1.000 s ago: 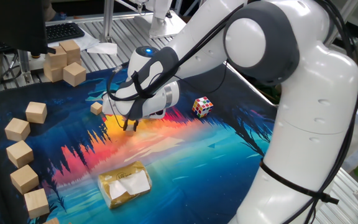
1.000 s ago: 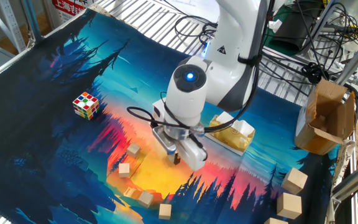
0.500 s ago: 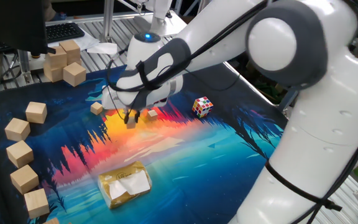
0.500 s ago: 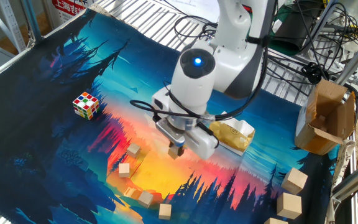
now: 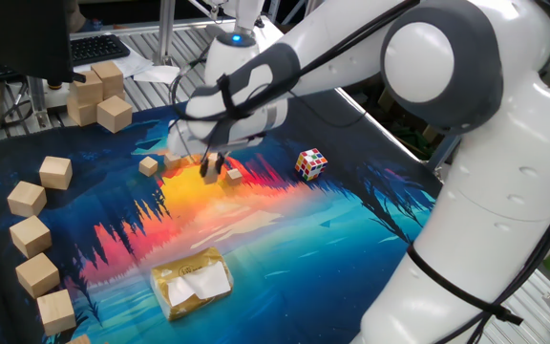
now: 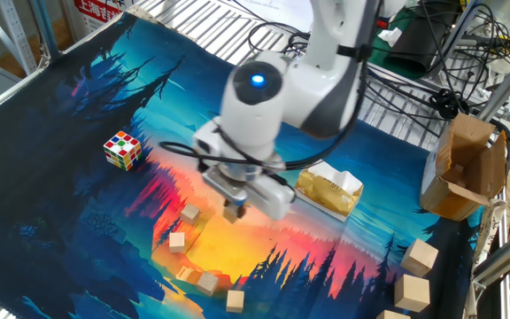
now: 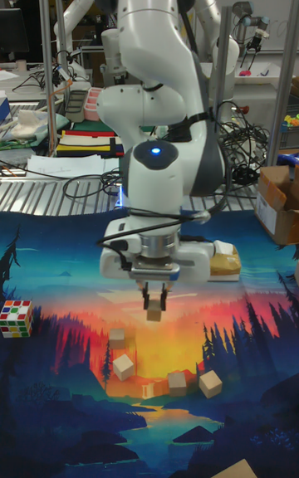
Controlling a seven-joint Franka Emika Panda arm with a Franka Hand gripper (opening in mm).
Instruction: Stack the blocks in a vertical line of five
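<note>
the gripper is hanging above the counter with its fingers closed on one small block, while four more blocks are lying on the mat just below it, and a cardboard box is sitting well off to one side.

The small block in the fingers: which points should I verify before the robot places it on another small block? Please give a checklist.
1. Held block gripped between the fingers: ok.
2. Held block clear of the mat: ok.
3. Four loose blocks visible on the mat: ok.
4. Stack base started: not ok, all four lie singly.
5. Held block lined up over a base block: cannot tell.
6. Puzzle cube away from the blocks: ok.
</note>
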